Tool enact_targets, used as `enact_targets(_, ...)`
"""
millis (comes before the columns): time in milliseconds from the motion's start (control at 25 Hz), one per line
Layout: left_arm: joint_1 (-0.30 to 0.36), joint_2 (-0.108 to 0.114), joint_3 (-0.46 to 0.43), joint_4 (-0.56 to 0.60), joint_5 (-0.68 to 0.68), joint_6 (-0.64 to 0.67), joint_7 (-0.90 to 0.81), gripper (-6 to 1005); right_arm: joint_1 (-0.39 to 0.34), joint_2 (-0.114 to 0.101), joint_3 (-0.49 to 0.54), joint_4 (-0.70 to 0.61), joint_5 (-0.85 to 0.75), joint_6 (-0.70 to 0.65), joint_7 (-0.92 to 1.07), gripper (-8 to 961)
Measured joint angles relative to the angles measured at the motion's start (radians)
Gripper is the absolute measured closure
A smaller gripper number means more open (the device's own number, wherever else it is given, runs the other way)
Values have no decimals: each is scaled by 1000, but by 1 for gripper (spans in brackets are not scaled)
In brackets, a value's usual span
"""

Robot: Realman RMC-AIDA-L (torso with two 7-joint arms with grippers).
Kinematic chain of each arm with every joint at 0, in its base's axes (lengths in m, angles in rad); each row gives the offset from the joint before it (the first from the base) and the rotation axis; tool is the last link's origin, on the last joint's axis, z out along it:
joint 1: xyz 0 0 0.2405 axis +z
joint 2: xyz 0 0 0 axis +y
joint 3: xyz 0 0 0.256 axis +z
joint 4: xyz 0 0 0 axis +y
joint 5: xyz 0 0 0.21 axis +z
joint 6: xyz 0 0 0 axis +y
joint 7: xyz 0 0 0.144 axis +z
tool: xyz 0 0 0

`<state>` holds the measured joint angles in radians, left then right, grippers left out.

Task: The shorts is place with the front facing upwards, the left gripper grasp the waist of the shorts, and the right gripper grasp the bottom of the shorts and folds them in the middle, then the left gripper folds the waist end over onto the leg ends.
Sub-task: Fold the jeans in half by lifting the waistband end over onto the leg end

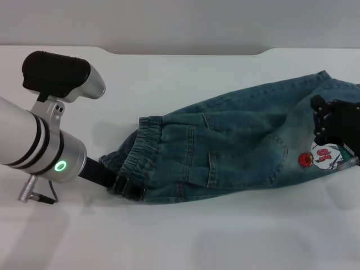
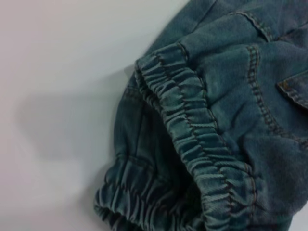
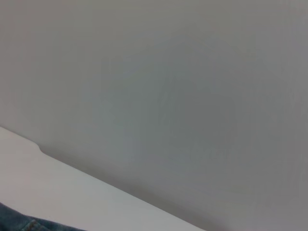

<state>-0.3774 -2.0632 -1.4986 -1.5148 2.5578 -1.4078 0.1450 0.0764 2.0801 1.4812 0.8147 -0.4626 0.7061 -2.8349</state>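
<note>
Left gripper (image 1: 128, 187) pinches shorts (image 1: 236, 143) at waistband (image 1: 143, 152) & right gripper (image 1: 336, 130) sits on leg end, grip unclear, prob. for mid-fold.

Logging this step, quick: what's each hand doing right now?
Left hand: closed on the waist of the shorts.
Right hand: at the leg ends, cannot be told.

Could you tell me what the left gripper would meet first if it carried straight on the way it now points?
The left gripper points mostly down and already sits at the waist of the shorts, so it would push straight into that gathered band, then the table top beneath.
</note>
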Motion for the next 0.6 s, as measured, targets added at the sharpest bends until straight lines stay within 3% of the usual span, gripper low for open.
enact_targets(560, -33, 1, 22, 123, -75, 64, 108, 201, -8, 0, 14, 7, 6, 30, 0, 953)
enact_targets(600, -33, 1, 22, 123, -75, 64, 108, 271, -9, 0, 16, 7, 6, 33, 0, 953)
